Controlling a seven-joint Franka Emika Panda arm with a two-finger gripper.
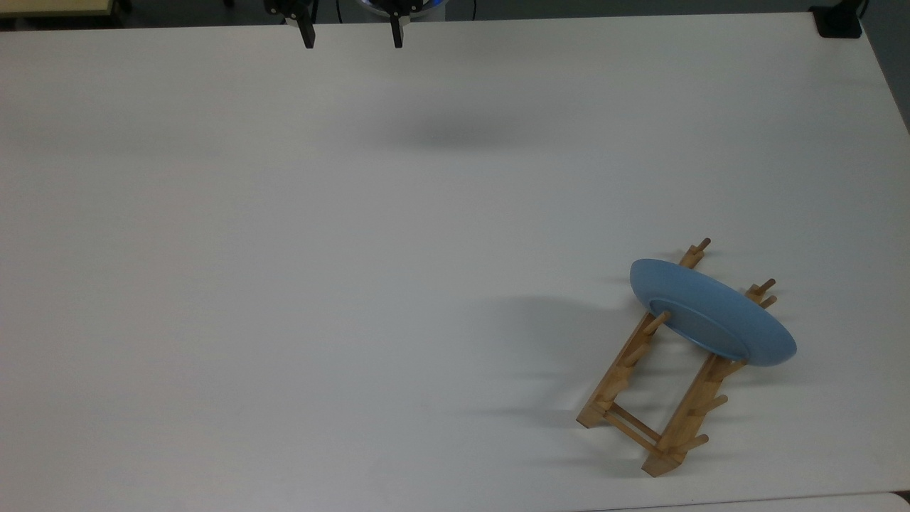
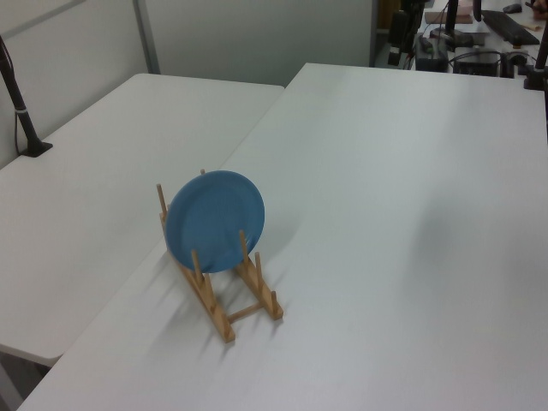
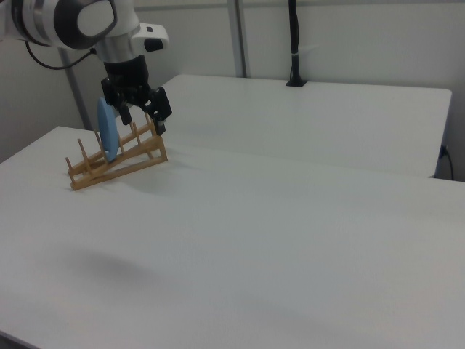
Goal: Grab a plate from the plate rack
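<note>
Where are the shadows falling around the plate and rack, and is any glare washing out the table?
Top view: the plate and plate rack throw soft shadows toward the top view's left; a blurred grey patch lies on the table below the open gripper. Left view: faint shadow beside the rack, no harsh glare. Right view: even light, dim smudge at lower left.

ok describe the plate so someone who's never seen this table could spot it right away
On the white table, look near the top view's lower right corner for the wooden plate rack. The plate stands on edge between its pegs: a round, matte light-blue disc, the sole coloured item on the table.
</note>
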